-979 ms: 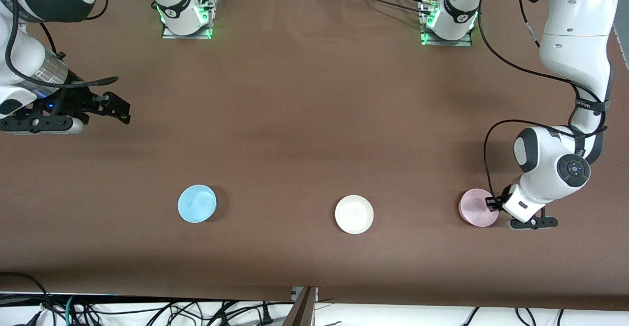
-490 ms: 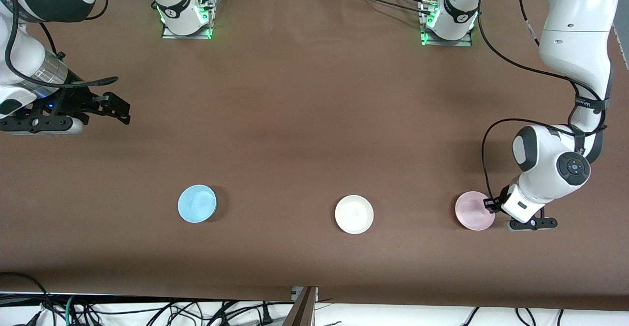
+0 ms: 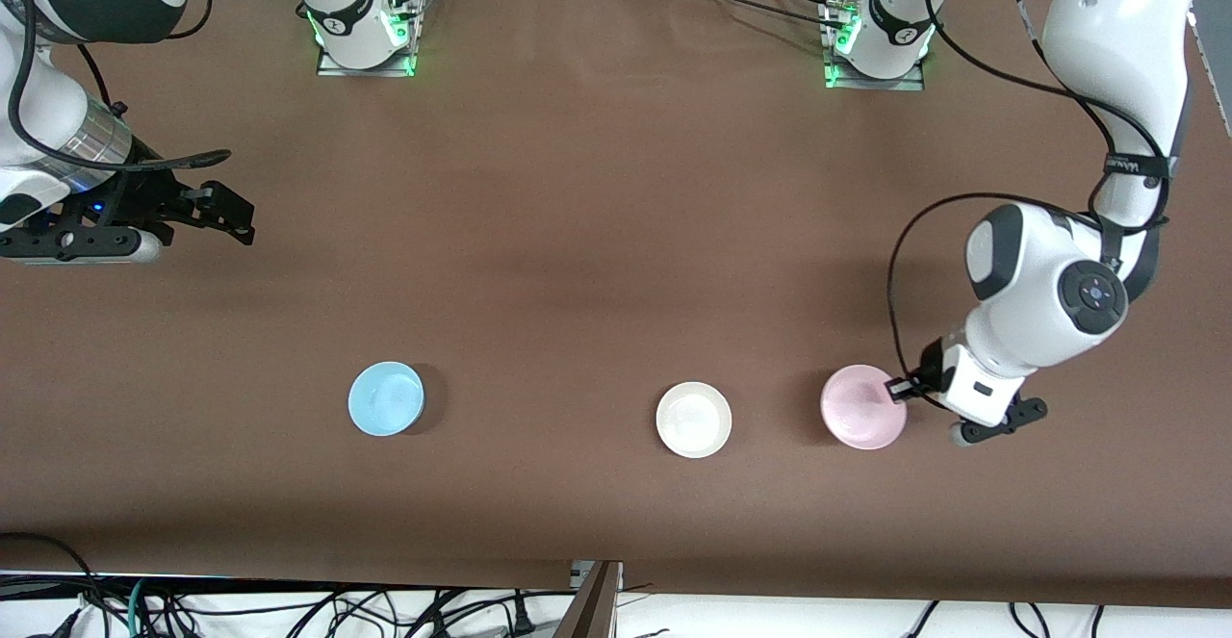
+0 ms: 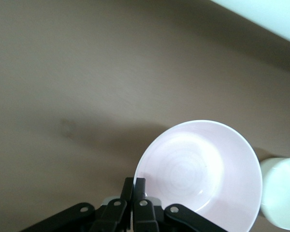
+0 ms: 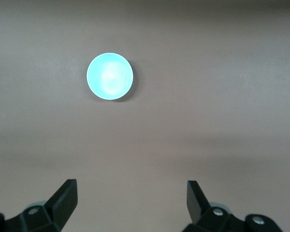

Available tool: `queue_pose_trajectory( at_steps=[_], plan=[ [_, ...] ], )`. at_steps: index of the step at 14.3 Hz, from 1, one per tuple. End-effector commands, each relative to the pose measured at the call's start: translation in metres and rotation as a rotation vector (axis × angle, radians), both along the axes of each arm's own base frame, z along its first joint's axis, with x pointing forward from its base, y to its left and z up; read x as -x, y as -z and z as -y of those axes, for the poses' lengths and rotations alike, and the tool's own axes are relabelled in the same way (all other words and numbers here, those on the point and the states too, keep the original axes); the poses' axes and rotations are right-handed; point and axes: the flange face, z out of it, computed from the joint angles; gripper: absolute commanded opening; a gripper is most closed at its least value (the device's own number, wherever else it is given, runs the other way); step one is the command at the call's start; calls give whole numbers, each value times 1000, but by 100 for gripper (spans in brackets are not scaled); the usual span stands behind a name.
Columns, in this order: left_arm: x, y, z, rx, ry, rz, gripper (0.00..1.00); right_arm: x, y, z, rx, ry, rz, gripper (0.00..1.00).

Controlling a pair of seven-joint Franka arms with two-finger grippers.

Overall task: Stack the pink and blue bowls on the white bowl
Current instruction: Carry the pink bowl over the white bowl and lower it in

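Observation:
My left gripper (image 3: pixel 902 390) is shut on the rim of the pink bowl (image 3: pixel 859 407) and holds it well above the table, between the white bowl (image 3: pixel 693 420) and the left arm's end. The left wrist view shows the fingers (image 4: pixel 135 191) pinching the pink bowl's (image 4: pixel 198 169) rim, with the white bowl (image 4: pixel 282 192) beside it. The blue bowl (image 3: pixel 385 398) sits toward the right arm's end of the table and shows in the right wrist view (image 5: pixel 109 76). My right gripper (image 3: pixel 226 215) waits open and empty over the table near the right arm's end.
The brown table (image 3: pixel 597 234) carries only the three bowls. Both arm bases (image 3: pixel 366 32) stand along the table's edge farthest from the front camera. Cables hang past the table's edge nearest that camera.
My left gripper has carried the pink bowl toward the white bowl, away from the left arm's end of the table. The right arm has not moved.

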Motion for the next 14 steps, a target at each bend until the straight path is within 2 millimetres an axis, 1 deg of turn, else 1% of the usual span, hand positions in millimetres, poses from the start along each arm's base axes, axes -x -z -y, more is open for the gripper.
queue_pose_trajectory(
  at_steps=[1, 2, 3, 4, 5, 7, 8, 10, 12, 14],
  plan=[
    [15, -17, 59, 40, -97, -19, 0, 0, -5, -1, -16, 9, 13, 100],
    [19, -19, 87, 42, -90, -15, 0, 0, -5, -1, -16, 9, 14, 100],
    [26, -9, 112, 42, -103, -35, 0, 0, -5, -1, -16, 7, 13, 100],
    [27, -1, 124, 36, -125, -43, 0, 0, -4, -1, -16, 7, 11, 100],
    [25, -2, 140, 22, -140, -25, 0, 0, -5, -1, -16, 7, 13, 100],
    [22, 15, 161, -8, -207, -23, 0, 0, -5, -1, -16, 7, 13, 100],
    [17, 15, 173, -9, -232, -5, 0, 0, -4, -1, -14, 7, 11, 100],
    [13, 27, 183, -20, -260, 1, 0, 0, -5, -1, -13, 7, 15, 100],
    [7, 30, 188, -18, -284, 11, 0, 0, -5, -1, -12, 7, 15, 100],
    [2, 42, 194, -35, -301, 20, 0, -1, -5, -1, -12, 7, 16, 100]
  ],
)
